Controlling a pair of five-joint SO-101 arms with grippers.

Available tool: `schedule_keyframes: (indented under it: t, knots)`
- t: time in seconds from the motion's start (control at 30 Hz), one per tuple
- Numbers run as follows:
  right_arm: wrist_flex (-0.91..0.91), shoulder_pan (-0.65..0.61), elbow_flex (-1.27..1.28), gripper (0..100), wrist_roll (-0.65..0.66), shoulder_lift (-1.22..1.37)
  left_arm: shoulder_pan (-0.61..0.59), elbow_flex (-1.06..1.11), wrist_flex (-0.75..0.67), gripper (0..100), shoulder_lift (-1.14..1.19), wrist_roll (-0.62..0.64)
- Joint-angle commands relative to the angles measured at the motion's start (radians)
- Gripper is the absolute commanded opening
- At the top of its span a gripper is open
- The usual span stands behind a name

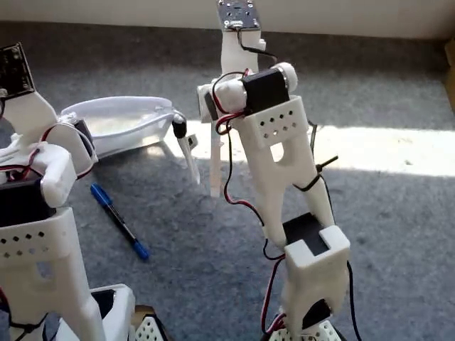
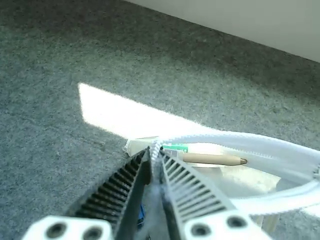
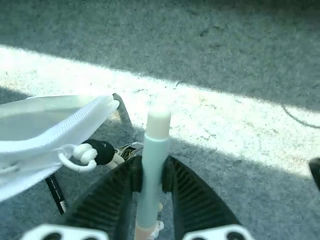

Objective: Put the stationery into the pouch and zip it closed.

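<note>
A translucent white pouch (image 1: 124, 124) is held open above the grey carpet, its black zipper pull (image 1: 179, 128) hanging at the near end. My left gripper (image 2: 156, 159) is shut on the pouch's zipper edge (image 2: 235, 140); a wooden pencil (image 2: 212, 159) and a green-labelled item (image 2: 175, 147) lie inside. My right gripper (image 3: 151, 167) is shut on a pale green pen (image 3: 154, 150), held upright just beside the pouch's open end (image 3: 55, 127) and the zipper pull (image 3: 102, 151). In the high view this pen (image 1: 215, 169) hangs below the right gripper (image 1: 213, 128). A blue pen (image 1: 119, 220) lies on the carpet in front of the pouch.
A bright strip of sunlight (image 1: 384, 149) crosses the grey carpet to the right of the pouch. A pale wall (image 1: 341, 14) borders the far side. The two arm bases (image 1: 306, 312) stand at the near edge. A dark pen (image 3: 54, 192) shows by the pouch's underside.
</note>
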Motion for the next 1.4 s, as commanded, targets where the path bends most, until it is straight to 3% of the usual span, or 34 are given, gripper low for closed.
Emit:
schedule_keyframes:
  t: [0.0, 0.3, 0.87, 1.37]
  knots:
    - [0.018, -0.012, 0.068, 0.5, -0.011, -0.142, 0.031, -0.002, -0.018, 2, -0.03, -0.011]
    - [0.012, -0.07, 0.249, 0.5, -0.009, -0.378, 0.047, 0.031, -0.02, 2, -0.031, -0.012]
    - [0.007, -0.137, 0.269, 0.5, -0.011, -0.634, 0.047, 0.062, -0.026, 2, -0.038, -0.031]
    - [-0.317, -0.137, 0.269, 0.5, -0.124, -0.713, 0.047, 0.064, -0.023, 2, -0.038, -0.032]
